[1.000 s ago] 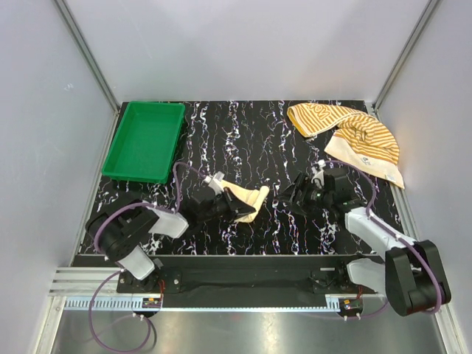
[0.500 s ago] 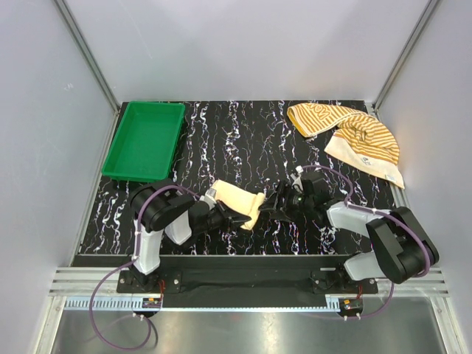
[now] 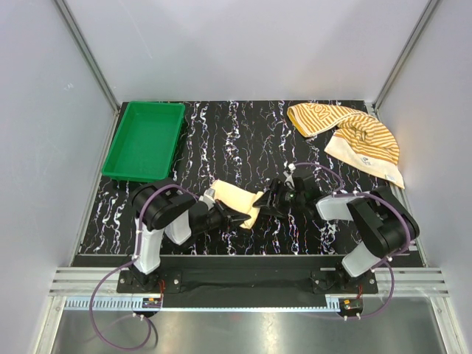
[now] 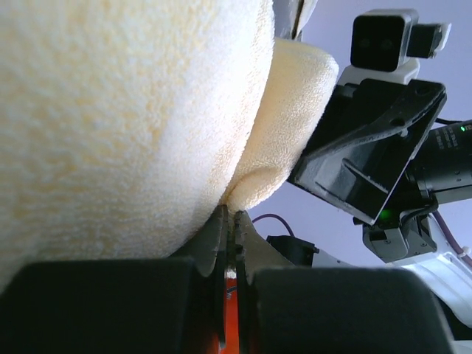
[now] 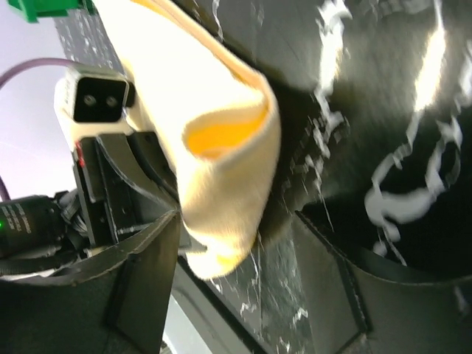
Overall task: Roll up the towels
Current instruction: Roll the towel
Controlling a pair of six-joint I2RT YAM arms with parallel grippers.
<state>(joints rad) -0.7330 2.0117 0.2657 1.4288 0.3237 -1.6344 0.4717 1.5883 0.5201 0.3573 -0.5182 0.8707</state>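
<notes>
Since the view half a second earlier, the right pincer [image 3: 268,200] has crept a little farther left toward the pale yellow towel [image 3: 234,196], while the left pincer [image 3: 233,215] has barely shifted. The left pincer is clenched on a fold of that towel. Its wrist view shows the two fingers [image 4: 220,234] pressed together, with the terry edge nipped at their tips and the bulk of the cloth billowing above them. The right pincer stands released, jaws spread wide. From its wrist camera the towel's free end forms an open loop just ahead of the fingers [image 5: 147,273] and between them; whether it brushes one of them cannot be told. Holding one end fast probably anchors the cloth on the counter [image 3: 243,136] so the other arm can take the loose end and straighten it or begin the roll. The striped towel [image 3: 352,136] lies bunched well beyond the right pincer and to its right. A green tray [image 3: 145,140] sits beyond the left pincer, to its left.
</notes>
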